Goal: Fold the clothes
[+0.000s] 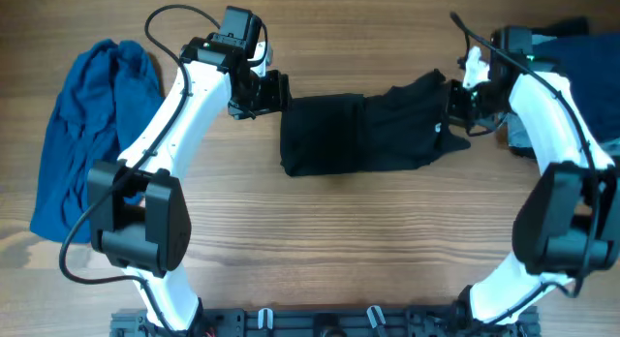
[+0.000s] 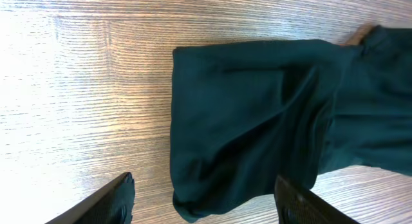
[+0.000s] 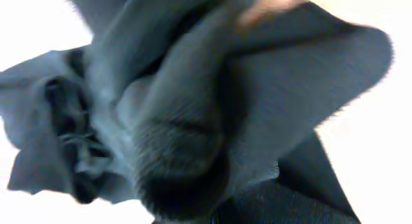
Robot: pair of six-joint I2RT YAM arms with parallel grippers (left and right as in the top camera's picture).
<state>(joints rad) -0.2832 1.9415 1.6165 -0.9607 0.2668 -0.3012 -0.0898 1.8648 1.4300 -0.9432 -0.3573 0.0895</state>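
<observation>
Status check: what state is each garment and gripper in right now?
Black soft-fabric T-shirt: partly folded on the table, right end bunched up.
Left gripper: open, empty, by the shirt's left edge.
Right gripper: shut on the T-shirt's right end.
Bright blue garment: crumpled, unfolded.

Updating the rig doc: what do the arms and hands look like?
Both arms, left arm and right arm, have white tubular links with black joints. A black cable loops off each. The left hand and right hand are black; the left's fingers are flat black blades.
</observation>
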